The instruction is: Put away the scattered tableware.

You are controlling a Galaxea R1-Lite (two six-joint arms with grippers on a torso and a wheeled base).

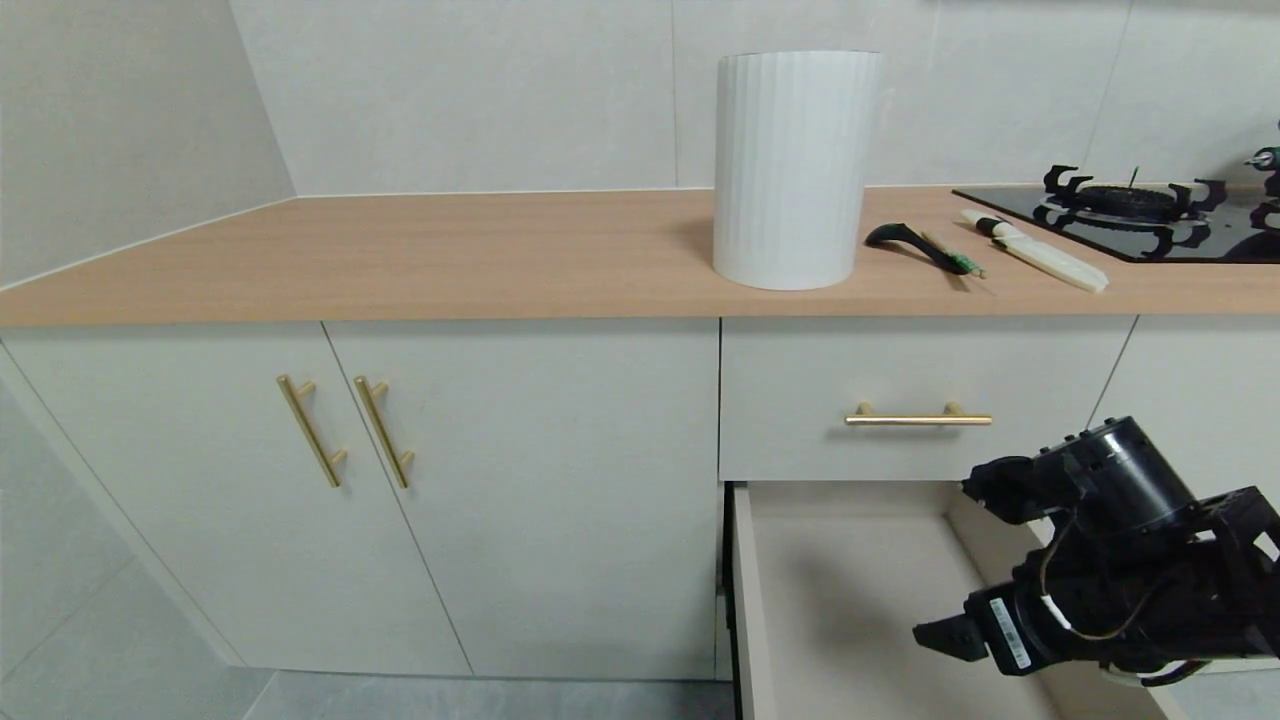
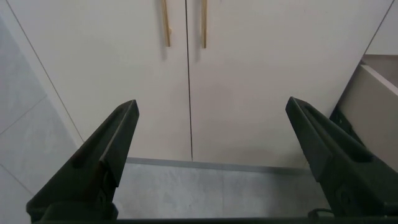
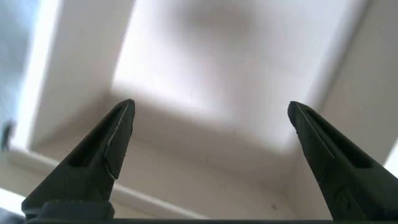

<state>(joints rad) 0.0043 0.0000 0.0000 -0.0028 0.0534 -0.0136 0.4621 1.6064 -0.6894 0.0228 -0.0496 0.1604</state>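
Your right gripper (image 1: 962, 563), jaws spread wide and empty, hangs over the open drawer (image 1: 850, 590), which seems ready to receive the black ladle (image 1: 915, 243) and pale utensil (image 1: 1040, 258) lying on the counter (image 1: 450, 250) above, beside the stove (image 1: 1120, 205); your left gripper (image 2: 211, 109), equally wide, faces the cabinet doors (image 2: 249, 81).

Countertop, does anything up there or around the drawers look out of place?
Yes. A black spoon and a cream knife lie loose and askew on the countertop, between the white canister and the hob. Below, the lower drawer stands pulled open, with the right pincer open above it.
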